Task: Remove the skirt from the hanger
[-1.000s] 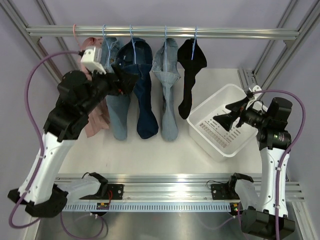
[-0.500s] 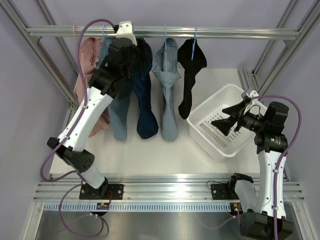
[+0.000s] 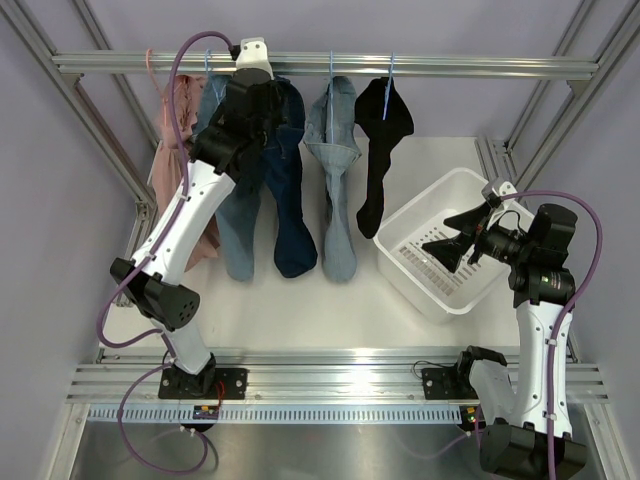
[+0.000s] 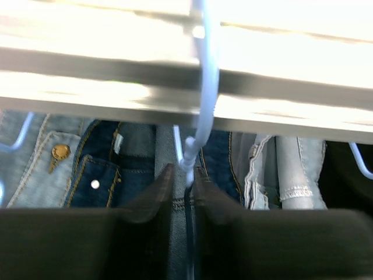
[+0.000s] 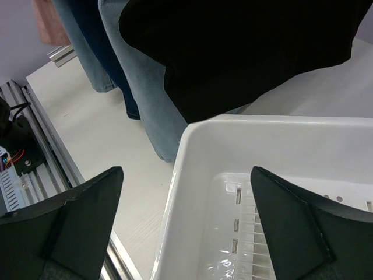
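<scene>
The skirt (image 3: 290, 200), dark blue denim, hangs from the rail on a pale blue hanger (image 4: 207, 87), second denim piece from the left. My left gripper (image 3: 258, 100) is raised to the rail just in front of it. In the left wrist view the left gripper (image 4: 183, 172) has its dark fingers pressed in on the hanger's neck, with the skirt's waistband (image 4: 96, 175) right behind. My right gripper (image 3: 440, 228) hovers open over the white basket. In the right wrist view the right gripper (image 5: 186, 172) has nothing between its fingers.
On the rail (image 3: 450, 66) also hang a pink garment (image 3: 180, 110), light blue jeans (image 3: 235, 230), a pale denim piece (image 3: 335, 200) and a black garment (image 3: 380, 150). The white basket (image 3: 430, 195) stands on the table at the right, its rim (image 5: 192, 134) below my right gripper.
My left arm swung up from the left side to the rail and its jaws closed in on the hanger's neck. The right arm shifted only slightly.
</scene>
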